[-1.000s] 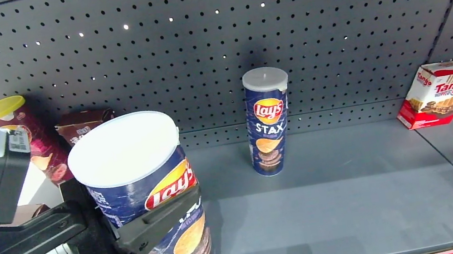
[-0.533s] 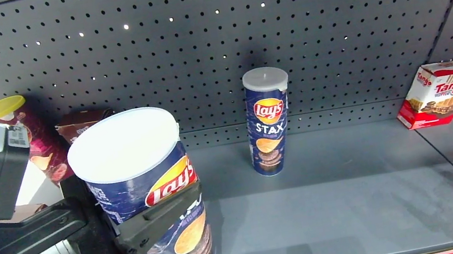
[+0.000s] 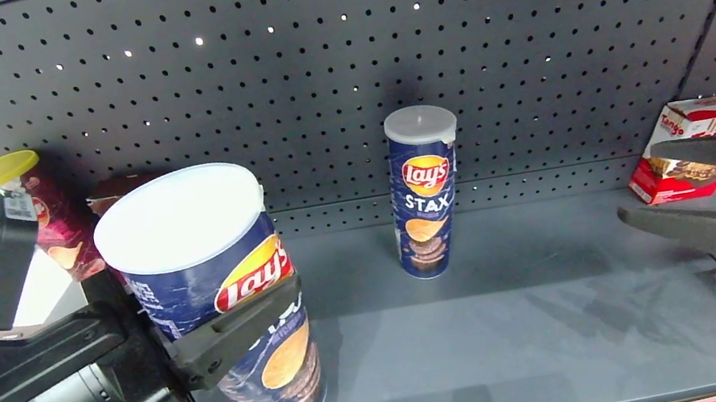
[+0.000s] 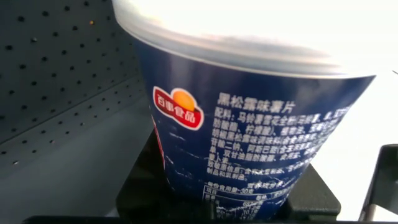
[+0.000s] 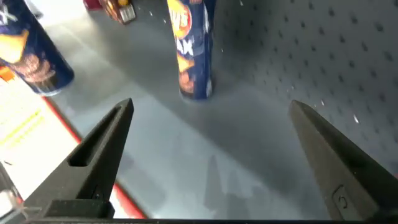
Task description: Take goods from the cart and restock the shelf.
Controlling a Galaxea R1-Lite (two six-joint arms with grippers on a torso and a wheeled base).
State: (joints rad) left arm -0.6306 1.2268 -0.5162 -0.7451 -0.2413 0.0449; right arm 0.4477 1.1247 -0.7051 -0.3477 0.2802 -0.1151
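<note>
Chip can [image 3: 219, 282] tilted in left tool [image 3: 194, 308] — right tool [image 3: 639, 183] spread wide.

My right hand [image 3: 637, 183] has come in beside the shelf, jaws spread wide. My left hand [image 3: 212, 287] has drawn its clamped chip can [image 3: 264, 377] slightly leftward.

right gripper [image 5: 211, 104] fingers [image 5: 99, 155] apart, blue can [image 5: 193, 56] upright on grey shelf [image 5: 249, 146]
</note>
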